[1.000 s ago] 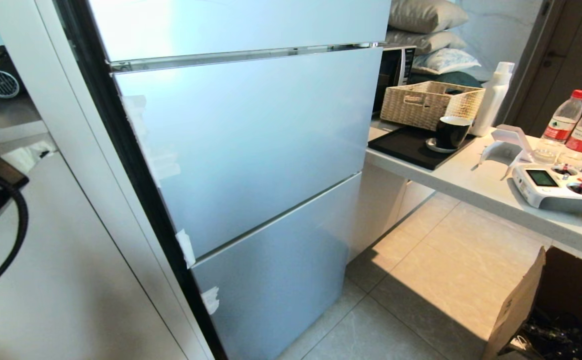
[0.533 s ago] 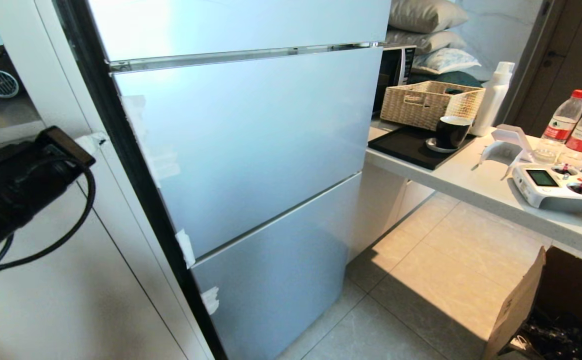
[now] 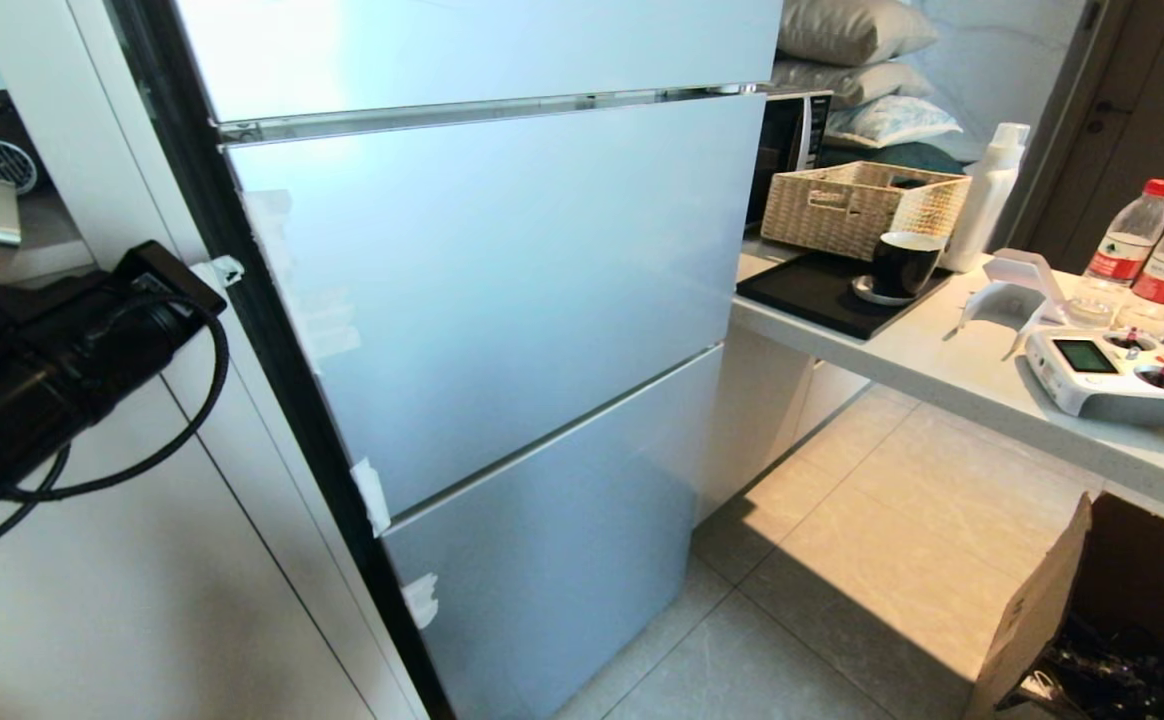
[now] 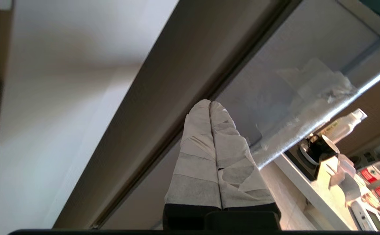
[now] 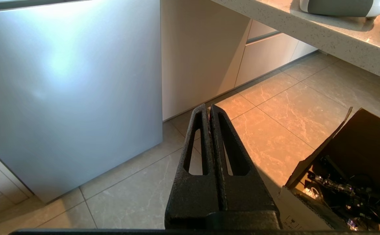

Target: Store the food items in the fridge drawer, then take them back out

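At the fridge's (image 3: 482, 290) left edge, beside the dark door seam (image 3: 272, 330), left gripper (image 4: 210, 103) raised, taped fingers (image 4: 196, 143) pressed together, empty, tips close to the seam; contact impossible to tell. Low down near the floor (image 5: 275, 107), right gripper (image 5: 209, 107) parked, black fingers (image 5: 193, 156) closed flat on nothing, pointing at tiles beside a cardboard box (image 5: 350, 169). All fridge panels shut. Drawer and fruit nowhere in sight. To the right, counter (image 3: 942, 360) with basket (image 3: 857, 205), cup (image 3: 904, 262), bottles (image 3: 1132, 235).
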